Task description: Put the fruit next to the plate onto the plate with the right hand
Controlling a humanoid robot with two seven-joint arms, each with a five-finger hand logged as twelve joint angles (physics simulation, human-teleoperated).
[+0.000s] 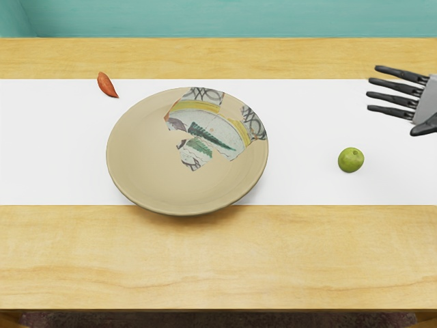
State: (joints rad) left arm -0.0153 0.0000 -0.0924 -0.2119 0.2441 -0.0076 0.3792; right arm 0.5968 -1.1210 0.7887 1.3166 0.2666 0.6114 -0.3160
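1. Nearest the camera runs the bare wood of the tabletop (218, 266), a broad pale band across the bottom of the head view.
2. Beyond it, a white strip (54, 171) lies across the tabletop from the left edge to the right. More wood shows behind it, and a teal wall (218, 17) runs along the top.
3. On the strip, left of centre, sits a round tan plate (147, 181). Its front rim reaches just over the strip's near edge. An irregular painted patch of green, yellow and grey lines covers part of its far right side.
4. Right of the plate, the fruit (351, 160), small, round and green, rests on the white strip, clear of the plate's rim.
5. Behind the plate to the left, a small pointed orange-red piece (106, 85) lies at the strip's far edge.
6. From the right edge comes the right hand (410, 101). Its dark fingers (389, 86) are straight and spread, pointing left and holding nothing. It is farther back than the fruit and well apart from it.
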